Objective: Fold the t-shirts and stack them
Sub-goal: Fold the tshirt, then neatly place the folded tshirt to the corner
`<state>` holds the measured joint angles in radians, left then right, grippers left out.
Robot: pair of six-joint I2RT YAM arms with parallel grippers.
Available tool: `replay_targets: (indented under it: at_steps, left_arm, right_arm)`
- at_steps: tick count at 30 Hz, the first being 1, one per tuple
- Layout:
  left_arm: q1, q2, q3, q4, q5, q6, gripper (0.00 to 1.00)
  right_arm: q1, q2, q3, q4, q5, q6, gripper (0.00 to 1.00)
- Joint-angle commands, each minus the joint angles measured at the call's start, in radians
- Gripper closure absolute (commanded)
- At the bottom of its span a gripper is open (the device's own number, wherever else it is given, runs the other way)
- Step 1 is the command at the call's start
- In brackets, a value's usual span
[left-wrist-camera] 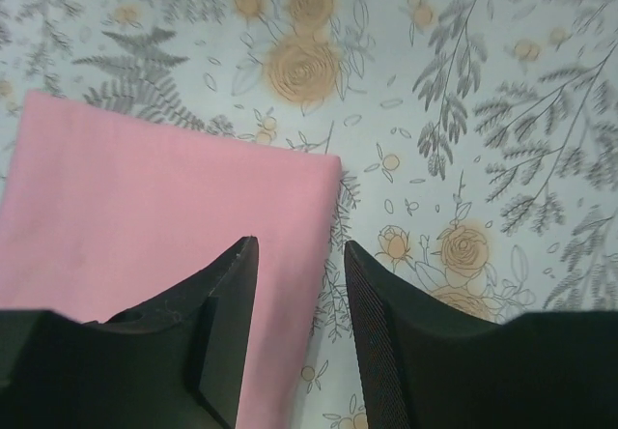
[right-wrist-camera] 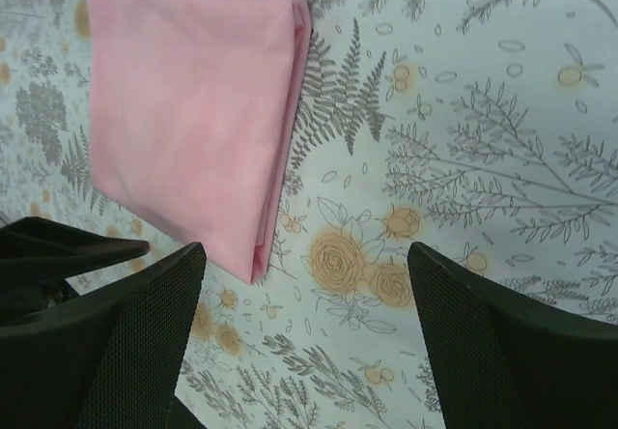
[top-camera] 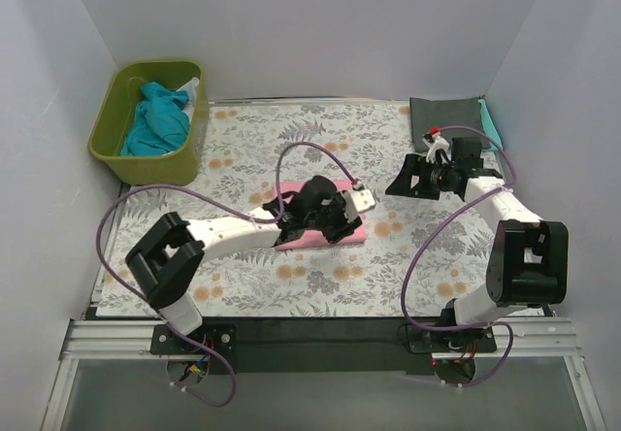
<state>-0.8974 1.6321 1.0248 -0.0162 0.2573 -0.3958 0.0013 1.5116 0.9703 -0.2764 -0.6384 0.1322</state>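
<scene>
A pink t-shirt, folded into a neat rectangle, lies on the floral cloth at mid-table. My left gripper hovers over it, hiding most of it. In the left wrist view the jaws are apart and empty over the shirt's right edge. My right gripper is open and empty above the bare cloth to the shirt's right. Its wrist view shows the folded pink shirt ahead to the left. A folded dark grey shirt lies at the back right, with a teal one showing along its right side.
An olive-green tub at the back left holds a crumpled teal shirt. White walls close in the back and both sides. The floral table cloth covers the table. Purple cables loop over both arms.
</scene>
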Motion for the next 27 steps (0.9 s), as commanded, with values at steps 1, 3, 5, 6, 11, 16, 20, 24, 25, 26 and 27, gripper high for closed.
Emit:
replay_targets:
  at_steps: [1,3,5,6,11,16,20,24,25,26,27]
  left_arm:
    - [-0.072,0.089,0.046,-0.034,-0.199,0.173,0.61]
    - [-0.106,0.112,0.063,-0.019,-0.210,0.178,0.61]
    - [-0.124,0.141,0.063,-0.005,-0.219,0.181,0.61]
    - [-0.127,0.150,0.058,0.010,-0.222,0.187,0.61]
    - [-0.135,0.207,0.046,0.085,-0.227,0.235,0.65]
    - [-0.135,0.224,0.024,0.127,-0.222,0.241,0.79]
    - [-0.120,0.238,0.044,0.101,-0.184,0.165,0.88]
    - [-0.115,0.216,0.037,0.101,-0.148,0.155,0.78]
    - [-0.115,0.207,0.038,0.095,-0.142,0.158,0.76]
    - [-0.115,0.201,0.038,0.088,-0.121,0.163,0.75]
    - [-0.115,0.195,0.038,0.081,-0.112,0.164,0.71]
  right_arm:
    - [0.008,-0.054,-0.031,-0.001,0.065,0.010,0.23]
    - [0.008,-0.054,-0.054,0.008,0.103,0.042,0.23]
    - [0.009,-0.053,-0.068,0.014,0.126,0.079,0.26]
    - [0.008,-0.053,-0.077,0.022,0.132,0.116,0.26]
    - [0.008,-0.025,-0.159,0.114,0.076,0.220,0.27]
    - [0.009,0.053,-0.183,0.195,-0.001,0.293,0.27]
    - [0.009,0.120,-0.216,0.327,-0.050,0.375,0.25]
    - [0.008,0.176,-0.208,0.356,-0.073,0.395,0.25]
    - [0.008,0.186,-0.206,0.359,-0.081,0.399,0.25]
    - [0.009,0.191,-0.205,0.361,-0.084,0.399,0.25]
    - [0.008,0.193,-0.208,0.364,-0.087,0.397,0.25]
